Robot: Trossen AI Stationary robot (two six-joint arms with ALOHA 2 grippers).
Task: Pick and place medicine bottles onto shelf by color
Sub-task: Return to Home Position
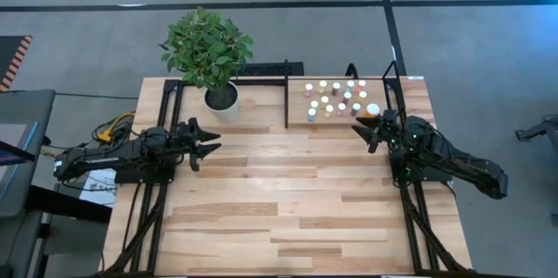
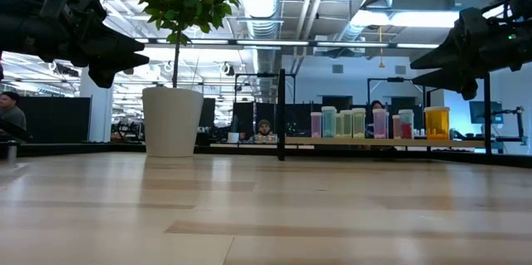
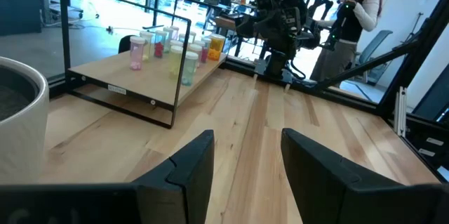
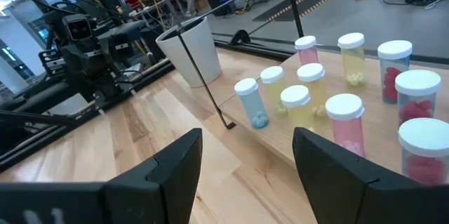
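Several small medicine bottles (image 1: 336, 99) with white caps stand upright on the shelf (image 1: 296, 108), a light board framed by black bars at the table's far right. A larger orange bottle (image 1: 372, 111) stands at their right end. In the right wrist view the bottles (image 4: 330, 104) show pink, yellow, blue and red contents. My right gripper (image 1: 364, 132) hovers open just near of the shelf, above the table. My left gripper (image 1: 212, 141) hovers open at the table's left, nothing between its fingers (image 3: 189, 168).
A white pot (image 1: 221, 99) with a green plant stands at the far left, beside the shelf's left bar (image 1: 287, 95). The wide plank tabletop (image 1: 288, 200) lies between the arms. People show in the room beyond the table.
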